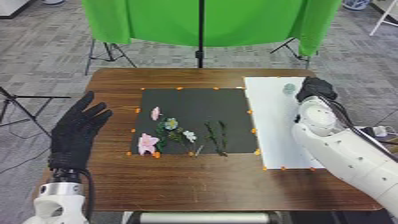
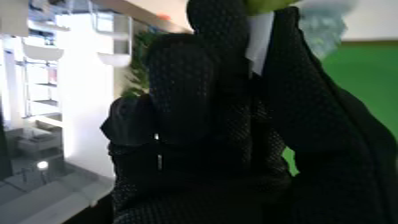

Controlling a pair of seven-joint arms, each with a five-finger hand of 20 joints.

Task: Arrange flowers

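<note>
In the head view my right hand (image 1: pixel 317 88) is at the far end of the white sheet (image 1: pixel 271 110), beside a pale blue-green flower (image 1: pixel 290 89). The right wrist view has my right hand (image 2: pixel 209 95) pinching a whitish stem (image 2: pixel 259 42) between thumb and fingers, a pale blue flower (image 2: pixel 324 29) near its tip. My left hand (image 1: pixel 75 135) is open, left of the black mat (image 1: pixel 197 100). On the mat are a small pink flower (image 1: pixel 155 113), a bluish flower (image 1: pixel 171 123), a white flower (image 1: pixel 189 135), a larger pink flower (image 1: pixel 147 143) and green stems (image 1: pixel 211 134).
Orange markers (image 1: pixel 254 131) line the mat and the sheet on the brown table (image 1: pixel 195 187). Behind the table stand a green cloth (image 1: pixel 155 22) and a black pole (image 1: pixel 201 35) with tripod legs.
</note>
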